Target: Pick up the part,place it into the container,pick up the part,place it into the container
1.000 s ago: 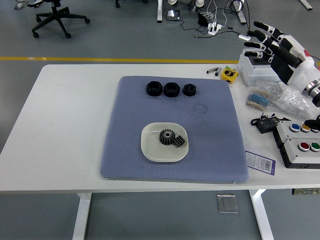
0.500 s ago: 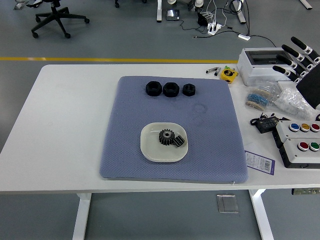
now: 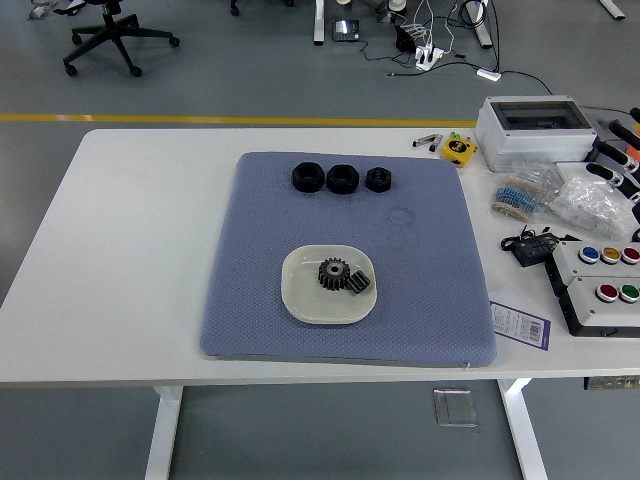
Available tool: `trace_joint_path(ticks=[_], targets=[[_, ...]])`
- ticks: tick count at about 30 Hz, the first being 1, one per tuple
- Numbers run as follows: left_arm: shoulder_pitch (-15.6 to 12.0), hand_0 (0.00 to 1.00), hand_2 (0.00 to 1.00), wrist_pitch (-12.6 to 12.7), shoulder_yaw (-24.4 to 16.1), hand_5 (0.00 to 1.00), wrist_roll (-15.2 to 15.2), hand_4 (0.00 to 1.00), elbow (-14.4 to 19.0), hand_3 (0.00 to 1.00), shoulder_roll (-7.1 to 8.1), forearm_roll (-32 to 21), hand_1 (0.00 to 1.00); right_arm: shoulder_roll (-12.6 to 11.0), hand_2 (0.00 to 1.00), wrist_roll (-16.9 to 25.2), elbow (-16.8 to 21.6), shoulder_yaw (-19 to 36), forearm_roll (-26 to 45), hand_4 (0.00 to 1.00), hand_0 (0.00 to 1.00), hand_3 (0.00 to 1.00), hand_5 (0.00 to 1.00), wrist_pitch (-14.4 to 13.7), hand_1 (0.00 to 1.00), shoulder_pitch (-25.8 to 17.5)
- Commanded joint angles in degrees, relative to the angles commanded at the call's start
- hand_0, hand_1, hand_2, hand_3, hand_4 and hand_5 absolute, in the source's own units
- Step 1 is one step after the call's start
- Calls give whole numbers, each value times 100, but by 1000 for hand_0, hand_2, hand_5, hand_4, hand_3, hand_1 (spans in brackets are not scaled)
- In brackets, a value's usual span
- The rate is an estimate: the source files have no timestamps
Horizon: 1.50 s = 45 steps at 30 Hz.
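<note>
Two parts, gear (image 3: pixel 333 272) and smaller piece (image 3: pixel 360 283), lay in your white container (image 3: pixel 300 290); right hand (image 3: pixel 622 160) had withdrawn to the right edge, grip indiscernible, suggesting both placements done.

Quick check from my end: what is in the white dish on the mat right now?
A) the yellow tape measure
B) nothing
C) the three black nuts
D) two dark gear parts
D: the dish holds a larger gear and a smaller gear beside it, while the three black nuts sit in a row at the far side of the mat.
</note>
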<state>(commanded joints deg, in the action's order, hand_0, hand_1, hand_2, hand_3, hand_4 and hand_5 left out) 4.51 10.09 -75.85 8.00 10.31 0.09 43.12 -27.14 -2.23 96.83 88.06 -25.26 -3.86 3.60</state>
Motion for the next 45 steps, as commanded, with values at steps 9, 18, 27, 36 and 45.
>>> trace_joint_path(ticks=[9, 18, 27, 36, 45], targets=[[27, 823, 873, -10, -34, 737, 27, 509, 0, 582, 24, 139, 833, 149, 760, -77, 133, 169, -19, 998, 598, 824, 830, -108, 674, -156], [6, 823, 870, 10, 13, 734, 24, 505, 0, 580, 15, 88, 832, 238, 761, -127, 175, 145, -113, 998, 598, 823, 830, -144, 673, -179], [81, 822, 871, -13, 61, 720, 3, 484, 0, 575, 4, -68, 832, 264, 760, -297, 217, 132, -280, 998, 595, 820, 834, -59, 672, -30], [137, 821, 871, 13, 140, 718, 4, 482, 0, 575, -9, -114, 829, 277, 758, -314, 168, -117, -393, 998, 588, 817, 834, -221, 664, 209], [221, 821, 867, -43, 49, 714, 51, 482, 0, 573, 2, 262, 823, 178, 756, -401, 170, 1, -502, 998, 584, 816, 831, -171, 660, 452]])
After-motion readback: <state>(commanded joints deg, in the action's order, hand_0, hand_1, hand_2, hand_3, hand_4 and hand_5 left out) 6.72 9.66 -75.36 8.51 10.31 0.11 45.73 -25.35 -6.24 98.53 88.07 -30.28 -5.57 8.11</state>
